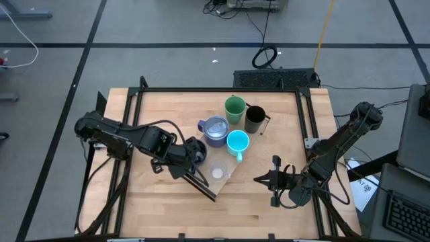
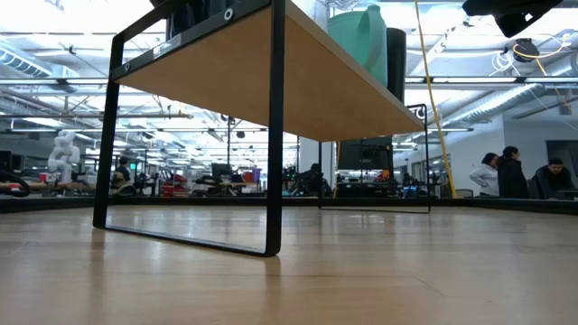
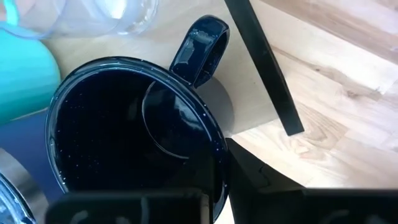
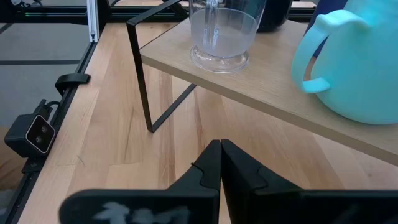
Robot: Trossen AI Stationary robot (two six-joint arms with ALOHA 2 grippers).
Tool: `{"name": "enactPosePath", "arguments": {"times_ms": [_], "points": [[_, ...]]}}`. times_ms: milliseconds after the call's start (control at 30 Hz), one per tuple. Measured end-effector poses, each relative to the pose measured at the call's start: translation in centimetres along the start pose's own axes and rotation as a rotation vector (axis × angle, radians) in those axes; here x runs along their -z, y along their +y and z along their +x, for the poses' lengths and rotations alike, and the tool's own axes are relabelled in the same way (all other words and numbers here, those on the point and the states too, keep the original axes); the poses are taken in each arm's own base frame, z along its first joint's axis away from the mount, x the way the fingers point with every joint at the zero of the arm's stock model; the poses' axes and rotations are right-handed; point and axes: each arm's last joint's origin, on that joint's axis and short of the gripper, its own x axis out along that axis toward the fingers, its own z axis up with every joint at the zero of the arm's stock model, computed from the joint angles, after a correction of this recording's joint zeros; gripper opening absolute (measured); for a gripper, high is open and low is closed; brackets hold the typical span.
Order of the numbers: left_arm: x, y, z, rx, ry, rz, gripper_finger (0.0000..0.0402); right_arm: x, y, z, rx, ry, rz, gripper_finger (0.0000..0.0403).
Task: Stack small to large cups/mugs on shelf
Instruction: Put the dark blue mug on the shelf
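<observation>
Left tool (image 1: 196,152) placing the squat black handled mug (image 3: 134,149) on the long light-wood shelf (image 1: 265,144)

All six cups are sitting on the shelf at frame centre, none nested yet; the left tool is clamping the black mug's rim, beside the tiny clear cup (image 1: 218,173), while the right tool (image 1: 274,180) is waiting, fingers together, at lower right

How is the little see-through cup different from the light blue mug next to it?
The clear cup is see-through, while the cyan mug is solid cyan. The clear cup has a clear handle; the cyan mug has a curved handle on its side. The clear cup looks smaller and narrower than the cyan mug. Both stand upright on the shelf, apart from each other, near its end.
</observation>
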Motion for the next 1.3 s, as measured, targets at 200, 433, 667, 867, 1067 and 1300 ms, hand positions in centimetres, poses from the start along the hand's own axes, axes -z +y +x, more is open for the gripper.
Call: {"name": "enactPosePath", "arguments": {"times_ms": [200, 433, 667, 867, 1067, 1300], "points": [[-0.29, 0.30, -0.01, -0.031, -0.030, -0.009, 0.0050, 0.00, 0.00, 0.00, 0.000, 0.000, 0.000, 0.0000], [-0.32, 0.35, -0.03, -0.036, -0.034, -0.016, 0.0061, 0.00, 0.00, 0.00, 0.000, 0.000, 0.000, 0.0000], [-0.44, 0.45, -0.03, -0.043, -0.050, -0.049, 0.0062, 0.03, -0.01, 0.00, 0.001, 0.002, -0.002, 0.0000], [-0.46, 0.48, -0.06, -0.048, -0.053, -0.076, 0.0062, 0.02, -0.01, 0.00, 0.001, 0.002, -0.002, 0.0000], [-0.45, 0.54, -0.25, -0.056, -0.055, -0.095, 0.0063, 0.01, -0.02, 0.00, 0.001, 0.002, -0.002, 0.0000], [-0.48, 0.62, -0.56, -0.071, -0.082, -0.124, 0.0063, 0.02, -0.02, 0.01, 0.002, 0.002, -0.002, 0.0000]]}}
